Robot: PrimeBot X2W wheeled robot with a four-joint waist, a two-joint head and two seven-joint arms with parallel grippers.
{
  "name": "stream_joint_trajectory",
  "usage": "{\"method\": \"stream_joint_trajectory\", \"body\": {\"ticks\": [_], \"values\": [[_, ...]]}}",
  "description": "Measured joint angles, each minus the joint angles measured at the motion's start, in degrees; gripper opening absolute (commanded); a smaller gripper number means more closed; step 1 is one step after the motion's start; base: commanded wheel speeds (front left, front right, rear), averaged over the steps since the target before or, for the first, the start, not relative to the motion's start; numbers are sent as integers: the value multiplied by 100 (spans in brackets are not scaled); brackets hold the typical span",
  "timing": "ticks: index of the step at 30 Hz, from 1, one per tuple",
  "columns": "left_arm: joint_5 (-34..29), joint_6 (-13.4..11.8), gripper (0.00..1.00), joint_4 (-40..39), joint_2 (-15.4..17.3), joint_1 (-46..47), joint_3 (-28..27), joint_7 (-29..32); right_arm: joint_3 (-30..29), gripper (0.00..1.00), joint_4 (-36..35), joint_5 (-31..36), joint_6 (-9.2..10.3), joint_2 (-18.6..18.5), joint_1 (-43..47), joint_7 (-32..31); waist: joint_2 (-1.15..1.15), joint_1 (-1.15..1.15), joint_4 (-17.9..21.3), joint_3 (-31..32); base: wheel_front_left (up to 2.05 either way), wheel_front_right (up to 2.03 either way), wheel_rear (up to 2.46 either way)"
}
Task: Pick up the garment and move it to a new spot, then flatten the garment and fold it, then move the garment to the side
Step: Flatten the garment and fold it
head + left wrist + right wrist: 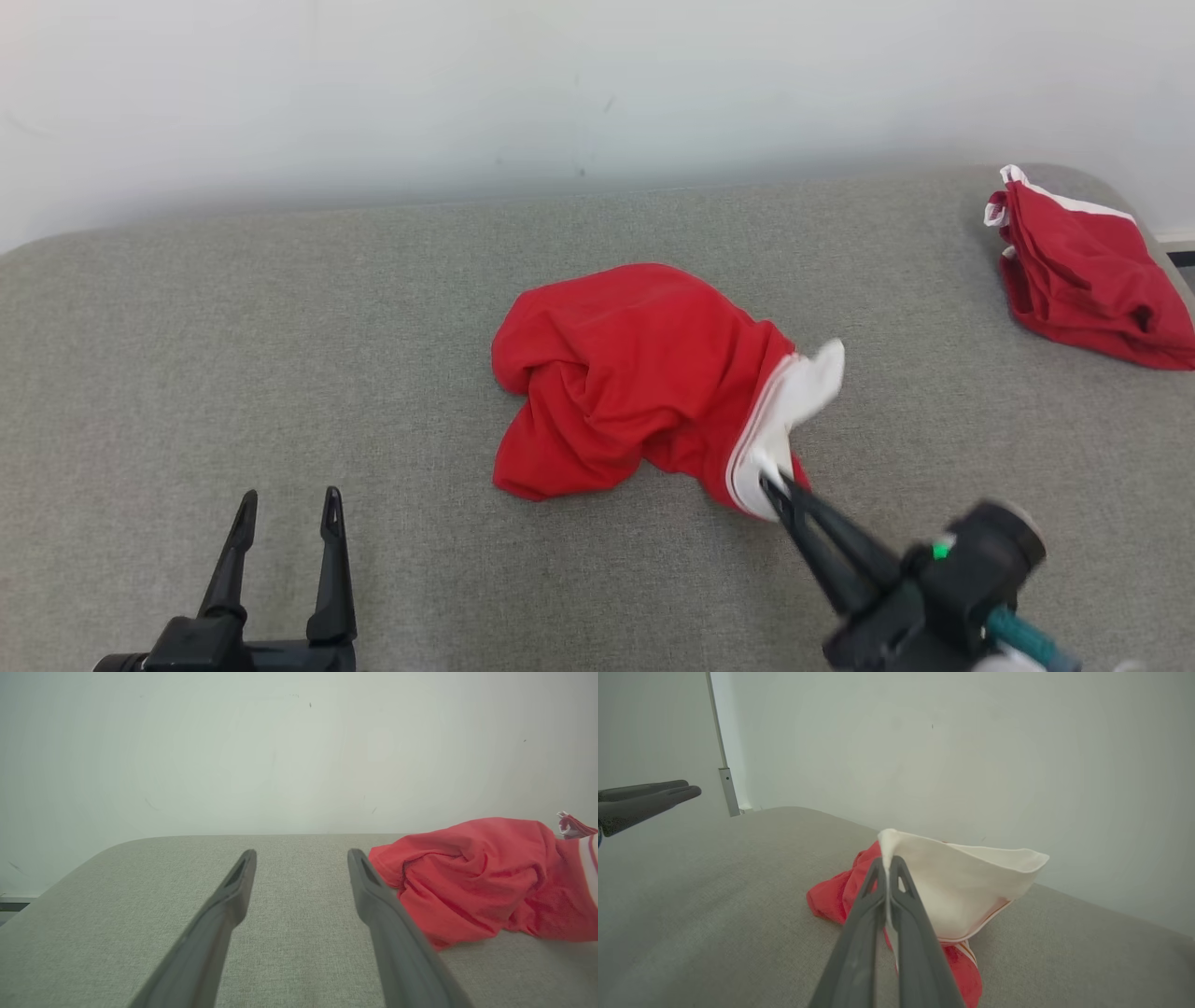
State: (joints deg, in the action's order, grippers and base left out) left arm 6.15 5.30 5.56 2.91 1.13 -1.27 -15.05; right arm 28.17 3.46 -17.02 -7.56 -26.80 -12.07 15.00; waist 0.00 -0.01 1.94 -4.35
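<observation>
Left half of surface bare; crumpled garment blocks centre, red pile far-right corner, wall behind.

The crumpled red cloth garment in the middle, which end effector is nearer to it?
Right. The right end effector is shut on the white band of the crumpled red cloth garment; the left end effector stands open, apart, off to its left.
</observation>
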Motion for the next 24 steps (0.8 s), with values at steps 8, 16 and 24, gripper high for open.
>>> {"method": "stream_joint_trajectory", "body": {"ticks": [8,16,24], "values": [[11,25,100,12,0,0,10,1,219,0,319,122,0,-283,1133,-2,0,0,47,-10,0,0,0],[35,25,100,21,1,-30,18,0,-466,53,751,118,1,-278,1547,-2,0,0,97,-13,0,0,0],[51,23,100,43,1,-34,37,1,-1004,100,348,35,0,-94,1566,-1,0,1,105,53,0,0,0]]}}
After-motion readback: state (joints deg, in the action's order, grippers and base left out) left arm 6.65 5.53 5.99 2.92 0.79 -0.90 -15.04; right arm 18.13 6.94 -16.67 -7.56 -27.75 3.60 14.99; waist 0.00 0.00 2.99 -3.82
